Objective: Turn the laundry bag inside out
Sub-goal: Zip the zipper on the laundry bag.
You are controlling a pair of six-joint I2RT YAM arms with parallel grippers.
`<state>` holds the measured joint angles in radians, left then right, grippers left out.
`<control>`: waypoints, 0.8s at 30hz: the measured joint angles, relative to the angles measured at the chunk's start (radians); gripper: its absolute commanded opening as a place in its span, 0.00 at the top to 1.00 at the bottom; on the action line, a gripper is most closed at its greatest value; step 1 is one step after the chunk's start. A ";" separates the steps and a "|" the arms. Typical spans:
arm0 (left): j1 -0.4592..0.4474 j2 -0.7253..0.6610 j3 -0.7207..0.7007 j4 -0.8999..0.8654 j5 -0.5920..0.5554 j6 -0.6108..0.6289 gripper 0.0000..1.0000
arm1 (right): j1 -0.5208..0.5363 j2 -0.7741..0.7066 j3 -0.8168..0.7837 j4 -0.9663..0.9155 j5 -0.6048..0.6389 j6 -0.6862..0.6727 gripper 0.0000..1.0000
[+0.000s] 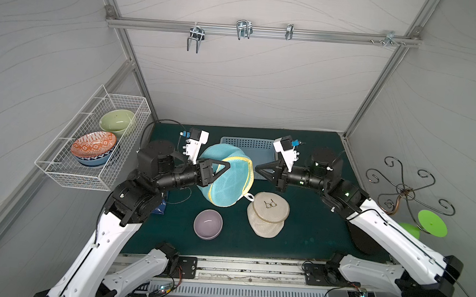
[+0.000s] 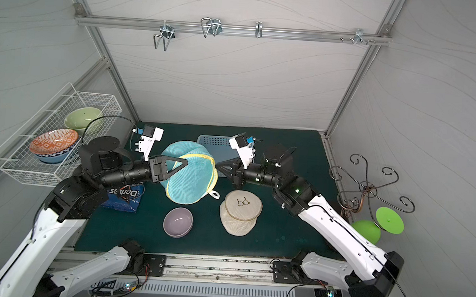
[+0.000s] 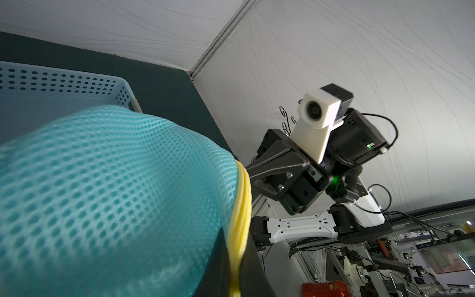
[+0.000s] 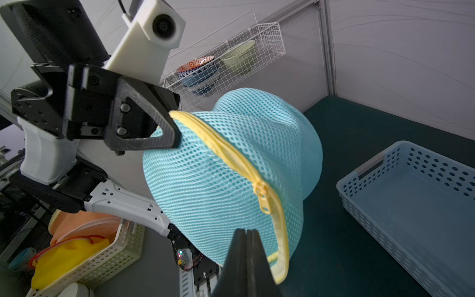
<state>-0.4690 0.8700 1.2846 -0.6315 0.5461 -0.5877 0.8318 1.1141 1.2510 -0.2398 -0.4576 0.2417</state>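
Note:
The laundry bag (image 1: 228, 188) (image 2: 191, 183) is light blue mesh with a yellow zipper rim. It hangs above the green mat, bulging round. My left gripper (image 1: 229, 163) (image 2: 186, 161) is shut on it. In the left wrist view the yellow rim (image 3: 239, 205) is pinched in that gripper (image 3: 235, 231), and the mesh (image 3: 115, 180) fills the near side. My right gripper (image 1: 256, 168) (image 2: 217, 166) is shut with nothing in it, its tip just off the bag's right rim. In the right wrist view it (image 4: 245, 230) points at the mesh (image 4: 218, 180) beside the zipper pull (image 4: 262, 192).
A blue perforated basket (image 1: 248, 145) sits behind the bag. A beige mesh bag (image 1: 268, 214) and a purple bowl (image 1: 208, 224) lie on the mat in front. A wire basket (image 1: 57, 168) with bowls hangs at the left. A chip bag (image 2: 126, 196) lies under my left arm, and a scrolled metal stand (image 1: 408, 189) is at the right.

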 measured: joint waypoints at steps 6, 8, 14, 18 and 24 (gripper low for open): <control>0.000 -0.065 -0.066 0.039 0.010 -0.029 1.00 | 0.003 -0.048 -0.054 -0.029 0.008 -0.056 0.01; 0.000 -0.072 -0.066 0.074 0.032 -0.047 1.00 | 0.004 -0.050 -0.114 -0.012 0.011 -0.055 0.01; 0.000 -0.077 -0.074 0.180 0.093 -0.103 1.00 | 0.023 -0.003 -0.205 0.048 0.019 -0.027 0.16; 0.000 -0.077 -0.084 0.190 0.100 -0.110 1.00 | 0.027 -0.002 -0.186 0.080 0.022 -0.021 0.56; 0.000 -0.074 -0.088 0.156 0.063 -0.083 0.68 | 0.021 0.022 -0.052 -0.045 0.024 -0.042 1.00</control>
<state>-0.4690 0.7956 1.1965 -0.4751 0.6086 -0.6708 0.8532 1.1358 1.1992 -0.2848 -0.4332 0.1993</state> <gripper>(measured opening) 0.194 0.038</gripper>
